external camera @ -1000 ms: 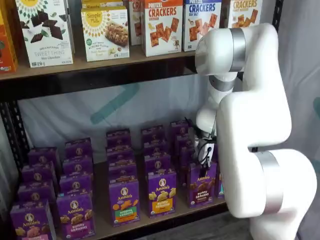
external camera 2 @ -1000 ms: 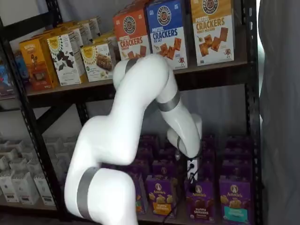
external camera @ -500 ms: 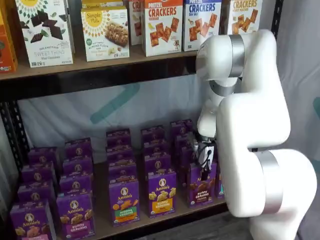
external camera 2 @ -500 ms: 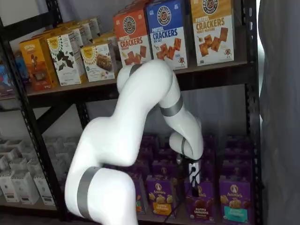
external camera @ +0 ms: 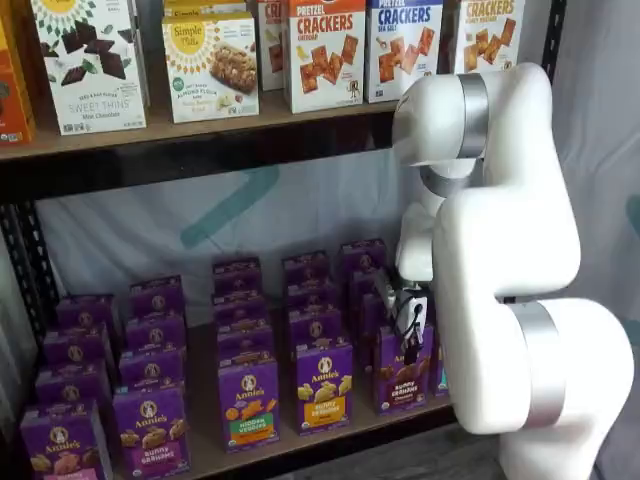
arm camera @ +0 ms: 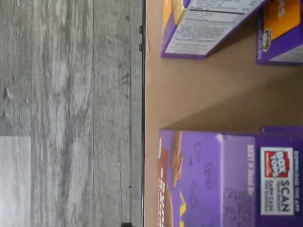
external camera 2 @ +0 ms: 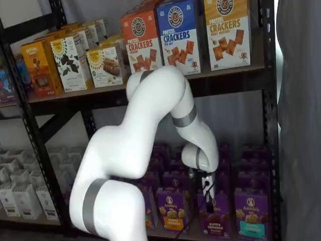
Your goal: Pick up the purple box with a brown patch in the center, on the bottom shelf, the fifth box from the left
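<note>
The purple box (external camera: 403, 381) stands upright at the front edge of the bottom shelf (external camera: 200, 452), in the front row of purple cartons, with a yellow-banded carton (external camera: 323, 386) just beside it. In both shelf views the pincer (external camera: 408, 340) hangs low beside that box, its dark fingers below the box's top edge (external camera 2: 214, 197). The fingers are apart; whether they touch the box cannot be told. The wrist view looks down on the top of a purple carton (arm camera: 227, 177) near the shelf's front edge (arm camera: 143, 113).
</note>
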Robot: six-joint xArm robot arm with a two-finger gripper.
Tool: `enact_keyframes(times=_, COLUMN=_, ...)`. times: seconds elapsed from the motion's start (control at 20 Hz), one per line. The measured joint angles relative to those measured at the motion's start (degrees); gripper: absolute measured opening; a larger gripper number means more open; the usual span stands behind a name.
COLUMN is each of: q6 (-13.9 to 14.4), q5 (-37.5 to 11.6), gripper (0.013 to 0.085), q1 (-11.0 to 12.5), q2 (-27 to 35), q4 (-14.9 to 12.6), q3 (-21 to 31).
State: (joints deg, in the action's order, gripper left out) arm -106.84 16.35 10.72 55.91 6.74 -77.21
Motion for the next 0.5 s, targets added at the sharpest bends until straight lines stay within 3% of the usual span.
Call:
enact_keyframes(times=0.35, q6=1.75, q5=0.60, gripper=0.0850, q1=-0.16, q2=0.02, q4=-1.68, q3=-0.26)
enact_keyframes(times=0.45, q6=2.07, q5=0.67, gripper=0.0770, q1=-0.19, q2=-0.01, q4=-1.99, q3=-0.31)
enact_keyframes(times=0.5, q6=2.05, q5=0.65, gripper=0.0770, q1=-0.21, q2=-0.02, q4=-1.96, q3=-0.31)
